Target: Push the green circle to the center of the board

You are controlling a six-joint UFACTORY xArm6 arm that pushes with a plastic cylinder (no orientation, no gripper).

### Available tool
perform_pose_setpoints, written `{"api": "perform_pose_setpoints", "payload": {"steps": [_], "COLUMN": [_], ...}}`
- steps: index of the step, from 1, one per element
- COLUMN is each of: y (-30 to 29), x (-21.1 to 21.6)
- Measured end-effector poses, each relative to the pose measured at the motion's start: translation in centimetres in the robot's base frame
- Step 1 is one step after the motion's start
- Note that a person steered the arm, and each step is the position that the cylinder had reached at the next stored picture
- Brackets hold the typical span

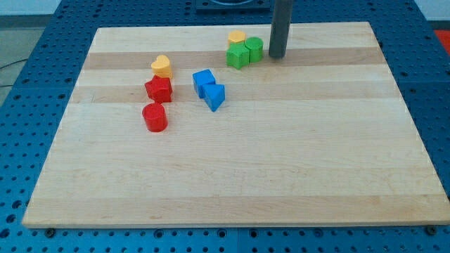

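The green circle (pixel 254 48) stands near the view's top edge of the wooden board (pixel 232 176), touching a green star-like block (pixel 238 55) on its left and a yellow block (pixel 237 36) above-left. My tip (pixel 277 56) is on the board just to the right of the green circle, a small gap away. The dark rod rises from it out of the view's top.
A yellow heart (pixel 162 66), a red star-like block (pixel 159 89) and a red cylinder (pixel 154 117) stand in a column at the left. Two blue blocks (pixel 204 81) (pixel 215 96) sit touching between that column and the green pair.
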State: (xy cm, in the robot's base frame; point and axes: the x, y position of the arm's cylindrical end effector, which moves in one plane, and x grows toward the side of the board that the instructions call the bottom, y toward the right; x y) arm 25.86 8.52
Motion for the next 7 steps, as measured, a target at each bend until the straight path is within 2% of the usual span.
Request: {"api": "perform_pose_setpoints", "payload": {"steps": [1,2,3,4,5,7], "y": [-6.3,-10.4,-9.7,-5.5,-3.9,-1.5], "x": [-3.5,-3.4,-1.6,0.5,2.4,3.3]}}
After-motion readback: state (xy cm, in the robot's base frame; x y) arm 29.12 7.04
